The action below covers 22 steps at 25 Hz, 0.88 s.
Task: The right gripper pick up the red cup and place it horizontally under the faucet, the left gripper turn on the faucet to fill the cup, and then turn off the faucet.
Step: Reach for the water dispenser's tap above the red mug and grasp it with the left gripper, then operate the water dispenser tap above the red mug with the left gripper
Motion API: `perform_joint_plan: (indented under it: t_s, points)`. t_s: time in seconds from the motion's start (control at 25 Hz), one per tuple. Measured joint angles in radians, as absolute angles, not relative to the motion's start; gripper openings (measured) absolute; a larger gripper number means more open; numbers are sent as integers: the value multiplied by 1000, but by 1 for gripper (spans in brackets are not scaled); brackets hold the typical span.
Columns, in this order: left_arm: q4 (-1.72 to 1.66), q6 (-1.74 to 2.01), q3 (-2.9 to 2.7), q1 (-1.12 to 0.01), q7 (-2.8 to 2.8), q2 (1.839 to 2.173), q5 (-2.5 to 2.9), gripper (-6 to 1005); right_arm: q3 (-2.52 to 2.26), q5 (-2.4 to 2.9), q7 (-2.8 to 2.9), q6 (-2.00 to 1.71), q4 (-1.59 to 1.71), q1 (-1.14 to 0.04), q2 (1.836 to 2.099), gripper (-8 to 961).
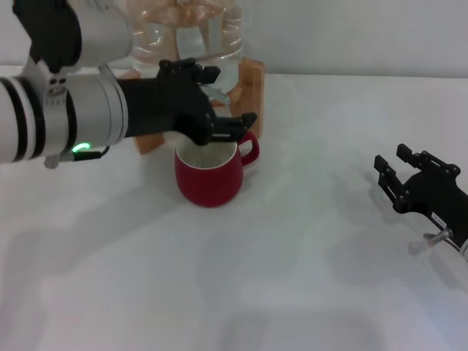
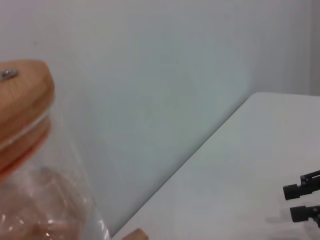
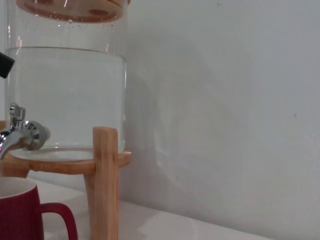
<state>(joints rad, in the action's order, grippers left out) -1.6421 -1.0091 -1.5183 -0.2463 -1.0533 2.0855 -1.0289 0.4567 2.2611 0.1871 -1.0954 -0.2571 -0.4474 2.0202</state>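
Observation:
The red cup (image 1: 208,179) stands upright on the white table, handle toward the right, directly in front of the clear water jug (image 1: 183,29); its rim and handle also show in the right wrist view (image 3: 20,215). The chrome faucet (image 3: 20,134) sticks out of the jug just above the cup, its lever pointing up. My left gripper (image 1: 230,95) hovers over the cup at the faucet, fingers spread, hiding the faucet in the head view. One black fingertip (image 3: 4,64) shows above the lever. My right gripper (image 1: 395,161) rests open and empty at the far right.
The jug sits on a wooden stand (image 1: 252,84) whose leg (image 3: 105,185) is beside the cup. A wooden lid (image 2: 25,100) tops the jug. A pale wall runs behind the table. The right gripper (image 2: 305,200) is also visible far off in the left wrist view.

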Motion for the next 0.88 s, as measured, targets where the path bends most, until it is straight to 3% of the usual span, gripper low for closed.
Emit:
perform_joint_plan:
  t_s: [0.88]
  points:
    - [-1644, -987, -1550, -213, -1043, 2086, -1030, 876, 455, 2261, 186, -1095, -252, -447, 2019, 395]
